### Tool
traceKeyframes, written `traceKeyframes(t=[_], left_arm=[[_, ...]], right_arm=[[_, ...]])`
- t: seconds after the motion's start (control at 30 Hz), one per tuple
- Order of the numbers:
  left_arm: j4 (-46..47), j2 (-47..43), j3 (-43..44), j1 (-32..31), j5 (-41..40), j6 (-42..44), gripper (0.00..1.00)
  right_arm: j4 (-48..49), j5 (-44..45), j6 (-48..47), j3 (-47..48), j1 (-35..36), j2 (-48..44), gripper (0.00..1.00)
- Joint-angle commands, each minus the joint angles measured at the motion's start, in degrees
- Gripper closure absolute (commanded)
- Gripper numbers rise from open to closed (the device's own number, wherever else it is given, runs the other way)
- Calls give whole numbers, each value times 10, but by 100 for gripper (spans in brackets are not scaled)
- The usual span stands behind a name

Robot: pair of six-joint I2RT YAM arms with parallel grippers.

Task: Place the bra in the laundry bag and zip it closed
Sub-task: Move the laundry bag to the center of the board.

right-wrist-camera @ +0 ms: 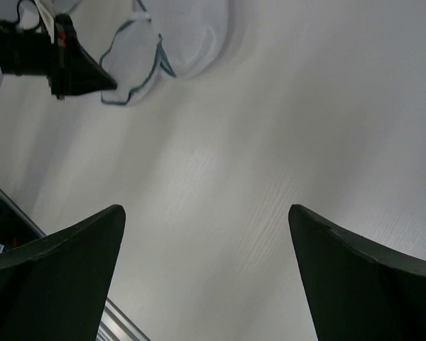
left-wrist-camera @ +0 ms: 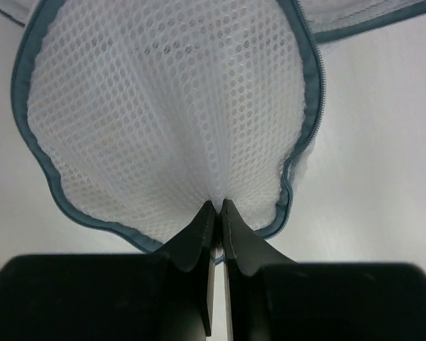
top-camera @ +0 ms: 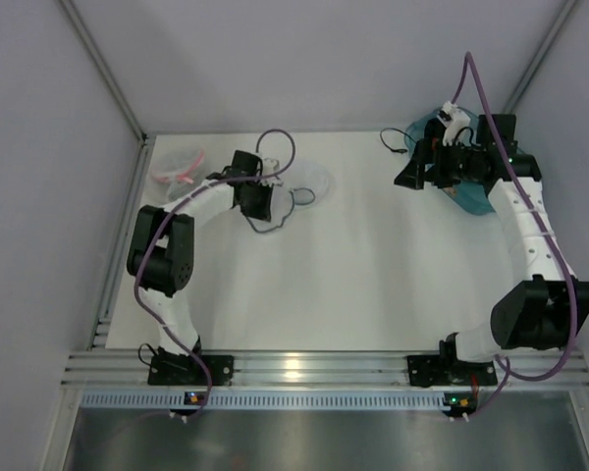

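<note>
The laundry bag (top-camera: 309,182) lies at the back left of the white table; it is white mesh with a grey-blue zip rim. My left gripper (left-wrist-camera: 219,204) is shut on a fold of the laundry bag (left-wrist-camera: 170,106) mesh just inside the wavy rim. The right wrist view shows the laundry bag (right-wrist-camera: 184,35) with the left gripper (right-wrist-camera: 106,82) at its edge. My right gripper (right-wrist-camera: 206,209) is open over bare table, holding nothing, and hangs beside the teal bin (top-camera: 422,128). A thin black loop (top-camera: 391,140) next to that bin is a cable.
A second round mesh bag with a pink rim (top-camera: 177,165) lies at the back left corner. The teal bin sits at the back right under the right arm (top-camera: 530,226). A metal rail (top-camera: 294,368) runs along the table's near edge.
</note>
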Motion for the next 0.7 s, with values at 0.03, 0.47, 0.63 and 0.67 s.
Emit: traceKeyframes(t=[0.03, 0.47, 0.63, 0.67], left_arm=[[-41, -110, -83, -96, 16, -221, 86], [-77, -308, -101, -146, 86, 181, 39], [-98, -413, -212, -151, 167, 521, 34], [-98, -416, -218, -159, 169, 563, 34]], right_arm=[[0, -26, 2, -8, -6, -42, 1], [-31, -36, -32, -26, -6, -49, 1], [-36, -44, -36, -39, -5, -46, 1], [-38, -45, -36, -45, -5, -42, 1]])
